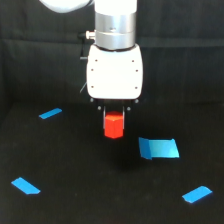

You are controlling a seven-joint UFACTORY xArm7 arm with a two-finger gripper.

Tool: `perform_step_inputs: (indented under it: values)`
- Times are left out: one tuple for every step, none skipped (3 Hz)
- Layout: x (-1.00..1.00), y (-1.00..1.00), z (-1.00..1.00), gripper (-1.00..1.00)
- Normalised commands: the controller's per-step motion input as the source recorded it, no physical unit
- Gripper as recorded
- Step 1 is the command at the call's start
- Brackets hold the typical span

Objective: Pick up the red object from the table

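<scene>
The red object, a small faceted red-orange block, sits directly under the white body of the pincer, whose short dark fingers close against its upper sides, so the pincer is clamped on it. The block looks raised off the black bench; a faint dark patch lies on the surface below it, though contact is hard to judge. Just to the exterior view's right of the block and slightly lower lies a large blue rectangle. Blue tape strips lie farther from the block: one to its left, one low left, one low right. No readable writing or brand shows on anything.
</scene>
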Motion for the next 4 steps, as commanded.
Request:
perform_step_inputs:
  values:
    - [-0.04, 0.11, 0.52, -0.95]
    - [-0.04, -0.02, 0.19, -0.98]
    - [-0.12, 0.03, 0.13, -0.96]
    - [-0.07, 0.08, 0.24, -0.92]
